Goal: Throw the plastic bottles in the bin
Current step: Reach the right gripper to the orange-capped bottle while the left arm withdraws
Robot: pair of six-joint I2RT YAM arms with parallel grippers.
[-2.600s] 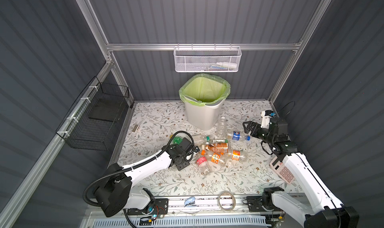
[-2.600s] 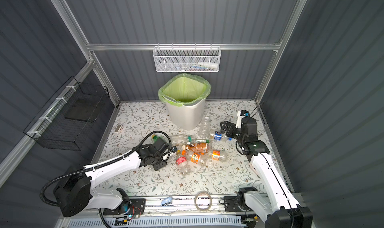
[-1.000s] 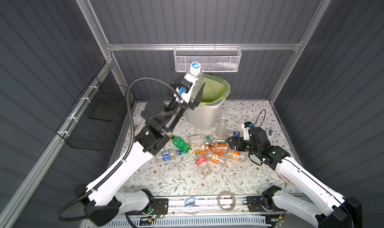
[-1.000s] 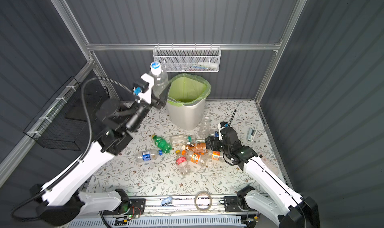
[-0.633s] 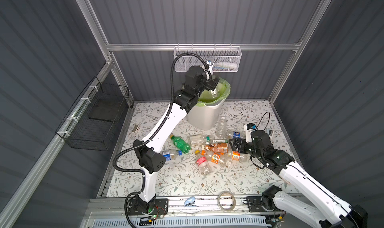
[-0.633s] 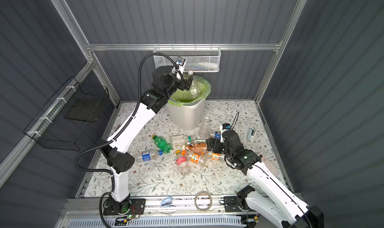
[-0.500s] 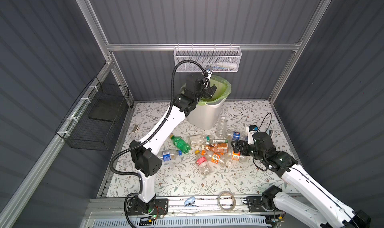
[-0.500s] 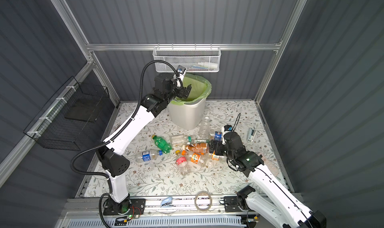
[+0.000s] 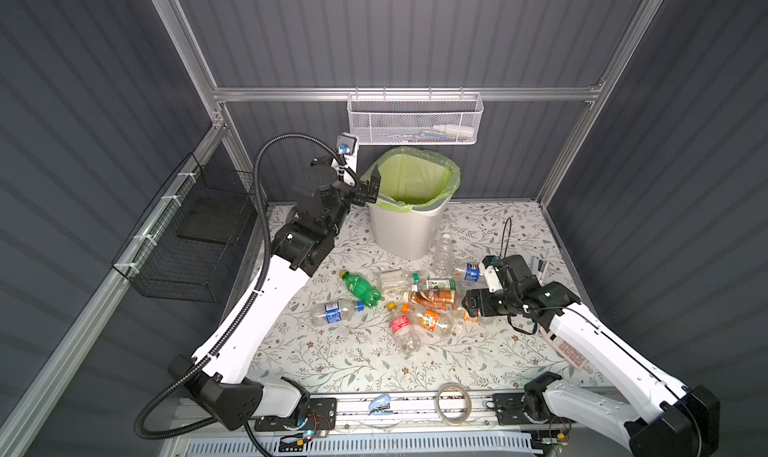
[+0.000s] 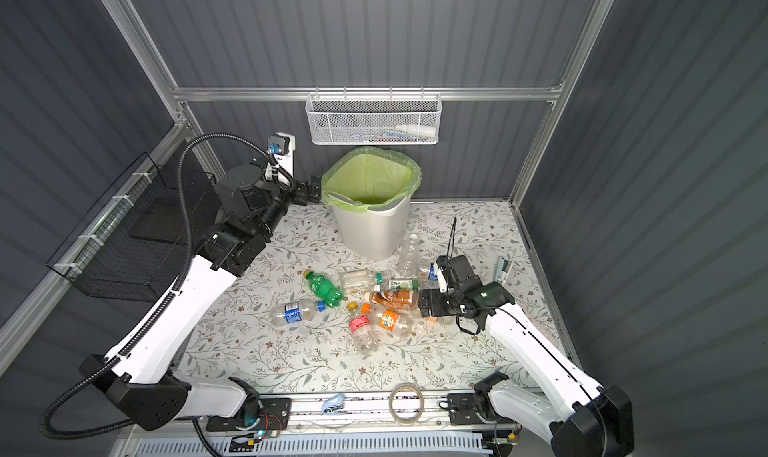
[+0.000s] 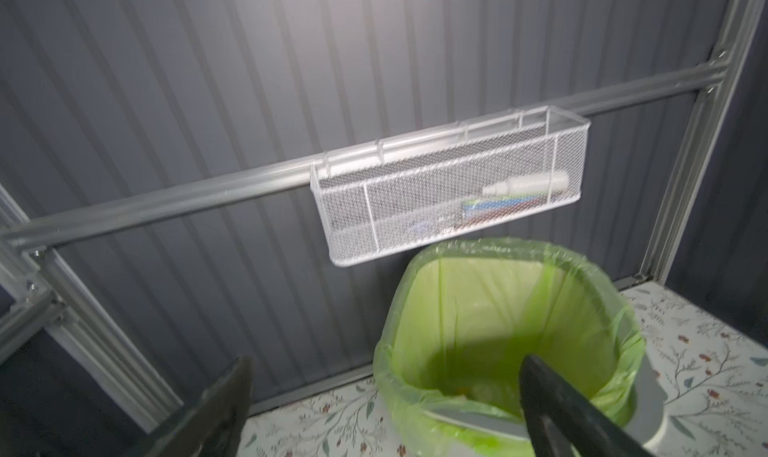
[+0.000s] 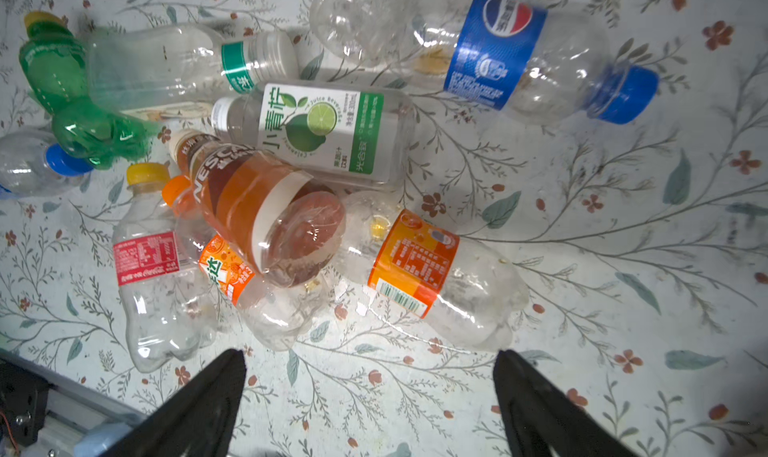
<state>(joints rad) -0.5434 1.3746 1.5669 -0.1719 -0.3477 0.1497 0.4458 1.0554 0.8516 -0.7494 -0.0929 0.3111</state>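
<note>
Right wrist view looks down between the spread, empty jaws of the right gripper (image 12: 369, 353) onto the heap of plastic bottles lying on the floral-patterned tablecloth (image 12: 602, 234). Roughly 10 are on the cloth, all outside the bin. Just ahead of the jaws lie a clear plastic bottle with an orange label (image 12: 419, 268) and, stacked on its neighbours, a brown-tinted plastic bottle with an orange-and-white sleeve (image 12: 266, 209). Farther ahead is a clear plastic bottle with a blue label and blue cap (image 12: 498, 47). The left gripper (image 9: 371, 189), raised high, is also wide open and holds nothing. Just ahead of its fingertips is the rim of the white tapered plastic bin with a light green liner (image 9: 405, 230); whether they touch I cannot tell. I judge the step in hand to be the right arm's pick. The next move calls for lowering over 1 bottle, setting the jaws across its body and closing. The orange-label bottle at the heap's edge looks easier; the brown one may roll.
</note>
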